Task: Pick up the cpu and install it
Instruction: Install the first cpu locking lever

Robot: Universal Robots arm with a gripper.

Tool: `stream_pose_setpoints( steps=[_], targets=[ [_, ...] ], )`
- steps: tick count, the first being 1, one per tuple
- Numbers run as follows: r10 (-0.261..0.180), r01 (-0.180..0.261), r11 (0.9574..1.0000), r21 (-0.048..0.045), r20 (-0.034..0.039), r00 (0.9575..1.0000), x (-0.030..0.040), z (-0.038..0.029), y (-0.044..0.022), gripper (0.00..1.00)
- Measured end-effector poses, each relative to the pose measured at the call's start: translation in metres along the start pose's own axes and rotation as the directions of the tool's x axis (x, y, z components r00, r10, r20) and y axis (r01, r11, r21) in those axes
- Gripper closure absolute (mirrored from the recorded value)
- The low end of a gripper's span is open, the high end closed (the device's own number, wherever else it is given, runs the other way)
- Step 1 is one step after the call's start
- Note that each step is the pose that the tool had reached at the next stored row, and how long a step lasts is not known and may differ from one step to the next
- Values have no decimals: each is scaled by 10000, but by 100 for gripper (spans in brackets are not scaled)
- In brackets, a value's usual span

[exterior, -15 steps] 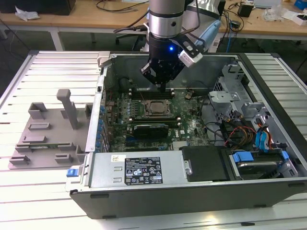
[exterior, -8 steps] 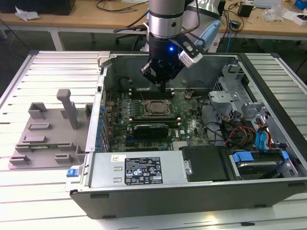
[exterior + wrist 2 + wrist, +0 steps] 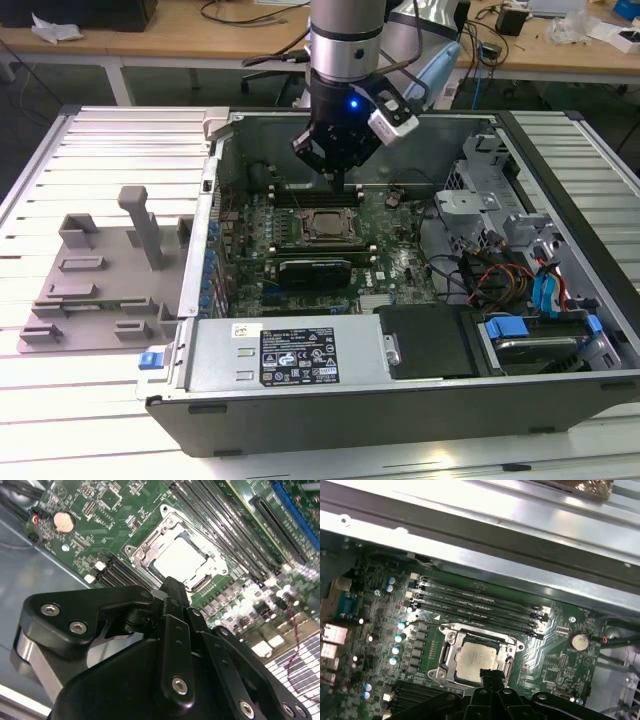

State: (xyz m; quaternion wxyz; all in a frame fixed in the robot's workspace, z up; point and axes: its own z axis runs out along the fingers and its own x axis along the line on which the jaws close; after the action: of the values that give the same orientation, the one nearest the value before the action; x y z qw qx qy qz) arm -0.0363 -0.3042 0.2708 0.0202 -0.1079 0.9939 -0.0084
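Silvery cpu (image 3: 472, 657) sits socketed (edge hidden behind end effector (image 3: 489, 673)).

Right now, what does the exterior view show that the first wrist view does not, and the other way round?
Exterior view, not first wrist view: the grey tray outside the computer case, on the exterior view's left. First wrist view, more clearly than exterior view: the round coin battery on the motherboard. Both: the cpu lying in its socket, the gripper near it.
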Motion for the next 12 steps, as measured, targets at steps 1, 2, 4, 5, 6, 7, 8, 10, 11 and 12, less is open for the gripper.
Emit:
stream_pose_setpoints(
  steps=[1,2,4,5,6,7,8,10,11,12],
  targets=[
    [193,-193,9998,7,-4,9998,0,2,0,89],
    [450,-450,9990,17,-9,9990,0,4,0,89],
    [797,-797,9968,31,-15,9968,0,7,0,89],
    [1075,-1075,9942,43,-21,9942,1,9,0,89],
    [1217,-1217,9926,48,-35,9926,1,10,0,89],
    [1306,-1306,9914,44,-90,9914,1,12,1,89],
    [1428,-1427,9898,42,-189,9896,1,14,0,89],
    [1562,-1561,9877,41,-301,9873,1,16,1,89],
    [1644,-1643,9864,42,-357,9857,1,16,0,89],
    [1701,-1701,9854,43,-391,9846,1,16,0,89]
  ],
)
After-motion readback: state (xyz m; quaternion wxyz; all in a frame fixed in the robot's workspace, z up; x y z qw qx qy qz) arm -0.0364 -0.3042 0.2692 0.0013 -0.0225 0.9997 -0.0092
